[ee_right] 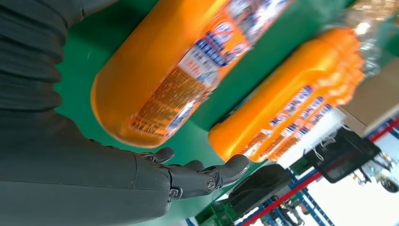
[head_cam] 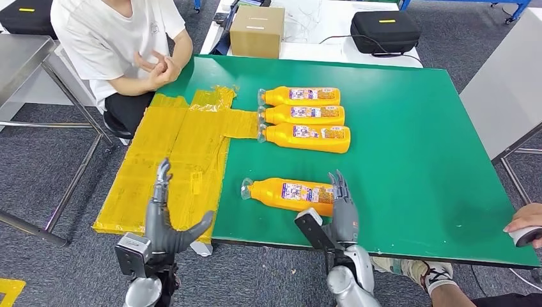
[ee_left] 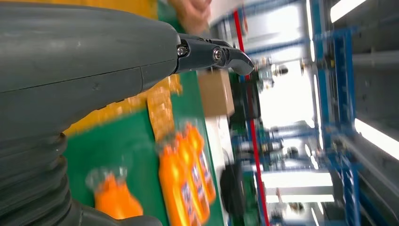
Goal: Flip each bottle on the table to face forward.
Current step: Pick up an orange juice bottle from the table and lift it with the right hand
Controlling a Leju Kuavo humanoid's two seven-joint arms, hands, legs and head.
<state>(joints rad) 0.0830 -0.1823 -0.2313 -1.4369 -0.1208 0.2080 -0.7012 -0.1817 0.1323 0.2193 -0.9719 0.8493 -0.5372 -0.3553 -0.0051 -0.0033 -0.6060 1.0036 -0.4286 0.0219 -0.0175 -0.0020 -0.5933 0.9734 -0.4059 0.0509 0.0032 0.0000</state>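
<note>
Right hand [head_cam: 343, 208] sits at the near edge of the green tabletop [head_cam: 415, 185], its fingers stretched forward, apart and empty, the fingertips at the base end of the near bottle [head_cam: 289, 194]; whether they touch it is hard to tell from the head view, and the right wrist view, though blurred, seems to show a strip of green between the fingers [ee_right: 202, 176] and the bottle's base. That bottle lies on its side, cap to the left, label up. Left hand [head_cam: 167, 220] hovers over the yellow sheet [head_cam: 169, 160] that covers the tabletop's left end, fingers spread and thumb out to the side, holding nothing.

Farther back, three more orange bottles [head_cam: 305, 116] lie side by side in a tight row, caps pointing left, labels showing. A person in a white shirt [head_cam: 121, 38] sits at the far left corner, hands together. Another person's hand [head_cam: 525, 220] rests at the right edge. Behind the tabletop stand a cardboard box [head_cam: 257, 31] and a black case [head_cam: 385, 30].
</note>
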